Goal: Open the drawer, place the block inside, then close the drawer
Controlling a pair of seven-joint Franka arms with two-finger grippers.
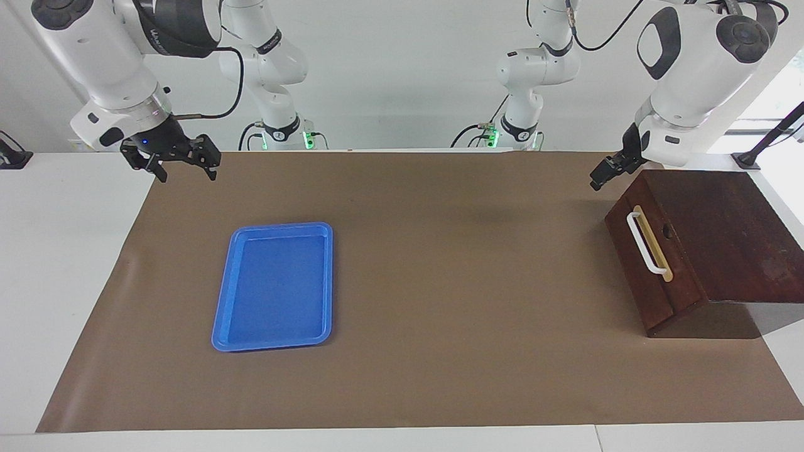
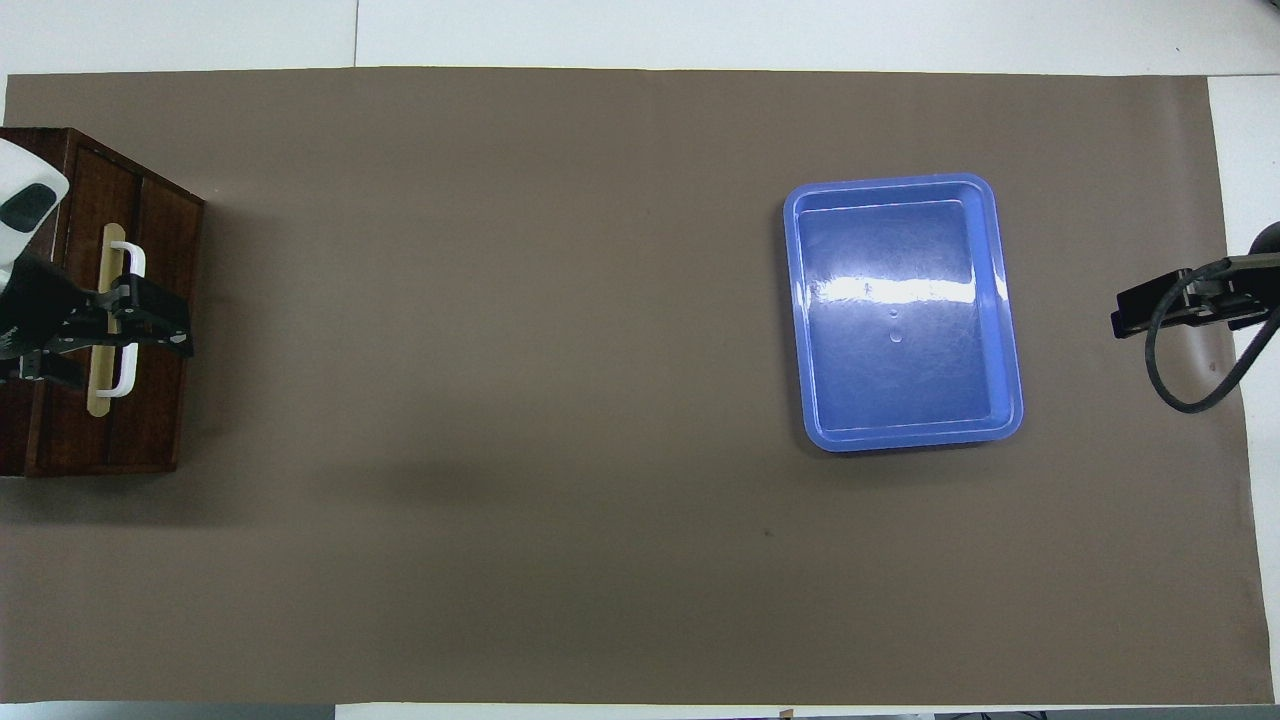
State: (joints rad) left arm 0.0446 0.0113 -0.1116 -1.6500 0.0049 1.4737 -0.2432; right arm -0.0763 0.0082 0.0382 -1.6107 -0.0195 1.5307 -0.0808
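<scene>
The dark wooden drawer (image 1: 653, 276) sits shut in its box (image 1: 735, 238) at the left arm's end of the table, with its white bar handle (image 1: 644, 243) free. The same handle (image 2: 128, 370) is partly covered in the overhead view. My left gripper (image 1: 604, 173) hangs open and empty in the air above the drawer's front, clear of the handle. My right gripper (image 1: 186, 169) waits open and empty over the mat's edge at the right arm's end. The block is out of view.
A flat blue tray (image 1: 274, 285) lies empty on the brown mat (image 1: 440, 282) toward the right arm's end. A black cable loops from the right wrist (image 2: 1190, 340).
</scene>
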